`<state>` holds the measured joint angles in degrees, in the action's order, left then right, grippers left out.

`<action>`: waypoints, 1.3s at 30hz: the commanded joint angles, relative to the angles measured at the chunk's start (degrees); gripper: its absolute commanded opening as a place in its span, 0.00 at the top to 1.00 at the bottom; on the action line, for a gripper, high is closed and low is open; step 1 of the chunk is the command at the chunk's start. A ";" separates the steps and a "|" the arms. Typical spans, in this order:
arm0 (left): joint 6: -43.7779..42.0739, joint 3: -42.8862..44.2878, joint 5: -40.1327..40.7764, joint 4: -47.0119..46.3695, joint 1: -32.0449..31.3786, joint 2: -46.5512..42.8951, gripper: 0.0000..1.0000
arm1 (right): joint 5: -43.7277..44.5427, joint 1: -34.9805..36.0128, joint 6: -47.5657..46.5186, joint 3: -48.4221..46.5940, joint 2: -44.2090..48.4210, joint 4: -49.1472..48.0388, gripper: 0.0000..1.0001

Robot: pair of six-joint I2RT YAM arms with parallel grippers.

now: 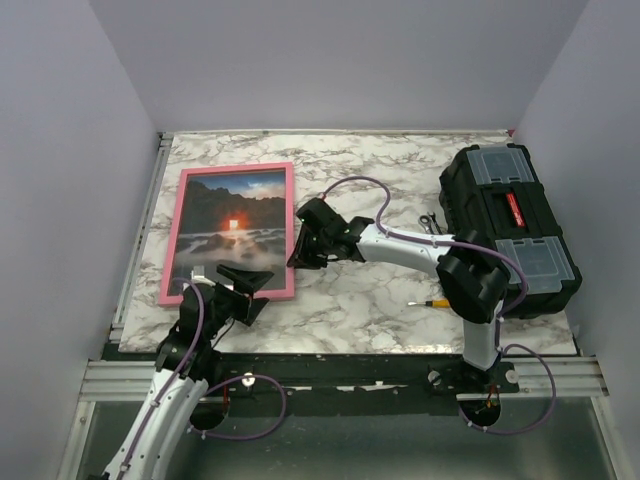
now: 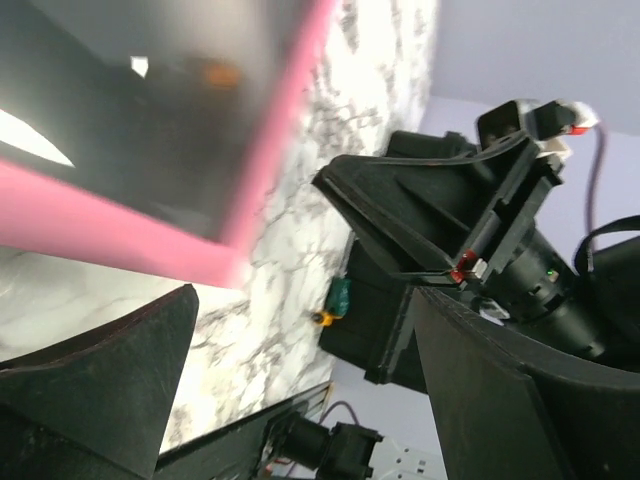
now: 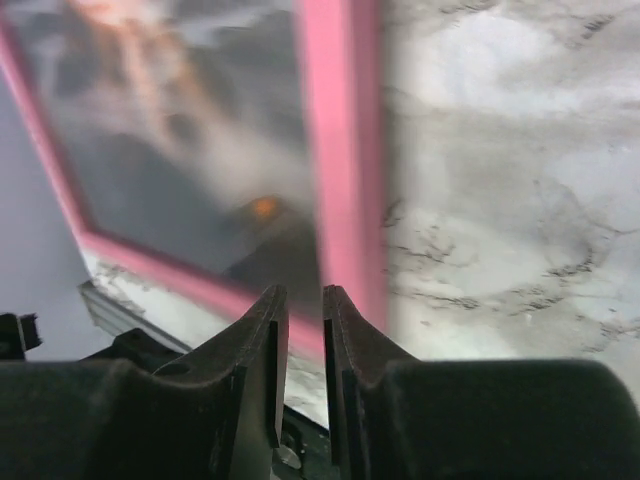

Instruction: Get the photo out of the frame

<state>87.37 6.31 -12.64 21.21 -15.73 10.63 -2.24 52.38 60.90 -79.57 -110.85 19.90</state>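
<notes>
frame (image 1: pixel 238 168) flat on left of marble table (image 1: pixel 380 300), photo (image 1: pixel 235 215) in it, face up | left gripper (image 1: pixel 243 285) over frame's near right corner, jaws wide apart, empty | right gripper (image 1: pixel 300 250) just beside frame's right rail, jaws almost together, gripping nothing
</notes>
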 commanded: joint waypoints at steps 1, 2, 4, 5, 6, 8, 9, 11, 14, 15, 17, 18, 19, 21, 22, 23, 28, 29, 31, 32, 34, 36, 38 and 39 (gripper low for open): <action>3.77 -4.85 5.04 -4.89 0.08 -2.60 0.11 | -2.84 -0.44 3.85 -2.10 3.36 -6.03 0.99; 3.94 -5.13 5.21 -6.11 0.08 -2.55 0.11 | -3.25 -0.52 4.14 -2.07 3.29 -6.34 0.99; 4.40 -5.42 4.81 -7.17 0.08 -1.75 0.11 | -4.04 -0.61 4.90 -2.02 2.97 -7.08 0.99; 4.39 -5.11 4.39 -6.92 0.08 -1.07 0.11 | -4.38 -0.67 5.06 -2.21 2.68 -7.24 0.99; 3.89 -4.50 4.18 -6.09 0.10 -0.50 0.10 | -4.62 -0.70 4.59 -2.44 2.49 -7.18 0.99; 1.16 -2.57 4.57 -4.30 0.10 -0.46 0.09 | -5.09 -0.75 -0.10 -2.77 2.05 -7.44 0.99; -1.06 -1.18 4.86 -4.46 0.08 -1.05 0.09 | -3.47 -0.58 -3.26 -2.75 2.33 -6.83 0.99; -8.39 2.70 6.65 -3.52 0.08 -1.99 0.09 | 0.24 -0.08 -8.01 -0.99 3.24 -6.36 0.90; -20.44 12.20 12.10 5.74 0.08 -0.68 0.06 | 0.43 0.06 -11.59 -0.85 2.39 -3.66 0.65; -23.40 14.42 14.35 7.24 0.08 0.00 0.05 | -0.04 0.19 -11.41 -0.85 1.87 -3.32 0.63; -29.43 18.43 15.83 9.20 0.08 1.71 0.05 | -0.65 0.25 -10.93 -2.18 -0.37 -1.84 0.53; -31.65 20.41 16.25 10.24 0.08 2.63 0.04 | 0.25 0.47 -11.24 -3.81 -2.10 -0.04 0.48; -33.54 21.89 16.33 10.78 0.08 3.50 0.04 | 1.79 0.95 -11.97 -5.35 -3.58 1.56 0.43; -37.29 24.28 15.45 10.62 0.08 4.59 0.04 | 6.97 1.87 -13.31 -8.52 -5.65 4.34 0.36; -38.84 25.68 15.04 10.75 0.08 5.24 0.04 | 8.62 2.10 -13.81 -9.74 -6.49 5.14 0.35; -40.49 26.96 14.81 11.28 0.08 6.14 0.04 | 9.45 2.11 -14.02 -10.93 -7.41 5.76 0.34; -46.87 32.97 12.00 14.65 0.09 10.92 0.04 | 15.79 2.13 -13.55 -15.16 -11.32 9.46 0.42; -47.69 33.36 9.93 14.28 0.08 11.26 0.04 | 16.42 2.11 -13.60 -15.83 -12.00 9.80 0.44; -49.05 33.76 7.52 13.48 0.09 11.68 0.04 | 17.00 2.16 -13.77 -16.60 -13.24 9.80 0.49; -49.52 34.01 6.56 13.21 0.16 11.99 0.04 | 16.94 2.18 -13.98 -16.94 -13.87 9.72 0.51; -50.30 34.74 4.83 12.98 0.09 12.58 0.03 | 16.33 2.11 -14.15 -17.59 -14.96 9.71 0.52; -50.85 35.72 3.53 13.23 0.16 13.18 0.03 | 16.23 2.11 -14.38 -17.94 -15.76 9.58 0.52; -51.92 36.43 1.90 13.18 0.17 13.83 0.03 | 16.64 2.11 -14.27 -17.90 -16.42 9.08 0.52; -52.56 36.70 1.27 13.30 0.17 14.18 0.03 | 16.36 2.11 -14.31 -18.26 -16.82 9.02 0.52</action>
<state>39.13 40.53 -5.87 33.63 -15.75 23.62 11.49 54.28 47.46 -96.16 -125.05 27.44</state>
